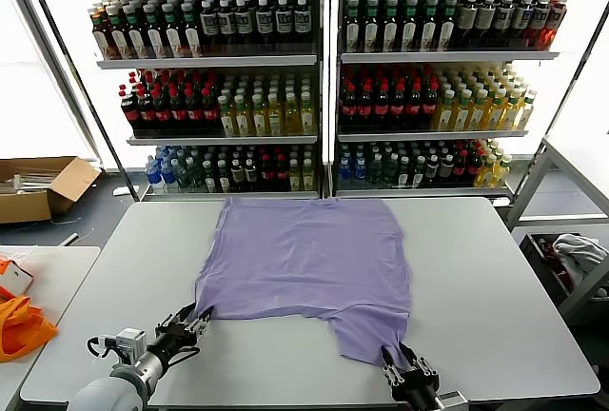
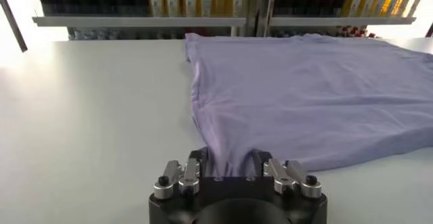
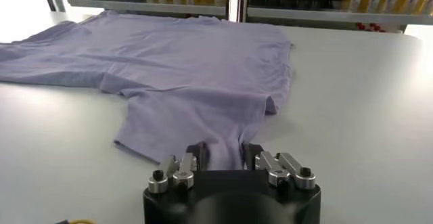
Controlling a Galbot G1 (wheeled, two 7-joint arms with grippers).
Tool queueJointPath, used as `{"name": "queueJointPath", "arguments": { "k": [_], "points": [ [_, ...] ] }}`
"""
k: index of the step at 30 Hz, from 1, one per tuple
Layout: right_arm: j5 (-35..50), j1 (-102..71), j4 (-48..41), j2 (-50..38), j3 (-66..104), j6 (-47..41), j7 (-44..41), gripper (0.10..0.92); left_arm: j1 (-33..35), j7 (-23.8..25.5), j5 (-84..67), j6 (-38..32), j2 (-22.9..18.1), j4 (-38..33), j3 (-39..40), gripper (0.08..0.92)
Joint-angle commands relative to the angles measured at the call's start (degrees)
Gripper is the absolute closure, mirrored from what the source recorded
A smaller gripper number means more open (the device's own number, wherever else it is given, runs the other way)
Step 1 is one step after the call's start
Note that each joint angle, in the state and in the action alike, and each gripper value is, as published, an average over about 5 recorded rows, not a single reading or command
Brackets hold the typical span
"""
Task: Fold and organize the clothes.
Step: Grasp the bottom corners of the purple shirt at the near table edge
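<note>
The clothes are one lavender T-shirt (image 1: 304,254) spread flat on the grey table (image 1: 476,268), plain side up, with no print showing. My left gripper (image 1: 195,319) is at the shirt's near-left corner. In the left wrist view the fabric (image 2: 311,90) bunches into a fold between the closing fingers of the left gripper (image 2: 228,161). My right gripper (image 1: 404,362) is at the near-right sleeve by the table's front edge. In the right wrist view the sleeve cloth (image 3: 189,70) runs in between the fingers of the right gripper (image 3: 224,152), which are closing on it.
Shelves of bottles (image 1: 314,78) stand right behind the table. A cardboard box (image 1: 38,187) lies on the floor at the left. Orange fabric (image 1: 19,325) lies at the edge of a side table (image 1: 48,268). A white-grey cloth bundle (image 1: 576,254) sits in a rack at the right.
</note>
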Motion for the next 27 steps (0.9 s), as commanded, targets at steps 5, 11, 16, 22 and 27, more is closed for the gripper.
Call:
{"name": "queueJointPath", "arguments": {
  "k": [5,11,16,22,27],
  "points": [
    [1.1,-1.18,0.9,-1.43,0.29,1.23,0.03,0.904,2.55,-0.37,-0.91,-0.18,-0.54,-1.64,0.08,0.796],
    [3.07,-2.75,2.87,-3.78,2.11,4.03,-1.49,0.909,4.91,-0.51,-1.0,-0.2,-1.38,-5.76,-1.67,0.909],
    [4.74,-7.29,6.38,-5.57,3.57,7.21,-3.84,0.909,7.84,-0.8,-0.03,0.37,-3.08,-10.92,-2.66,0.913],
    [5.44,-11.57,8.32,-6.45,4.86,10.9,-7.26,0.909,10.71,-0.54,1.53,-0.31,-3.44,-14.71,-4.2,0.913],
    [6.81,-8.89,6.76,-6.22,4.38,15.4,-9.22,0.909,10.57,-0.46,1.08,-1.04,-0.68,-15.49,-5.27,0.913]
  ]
}}
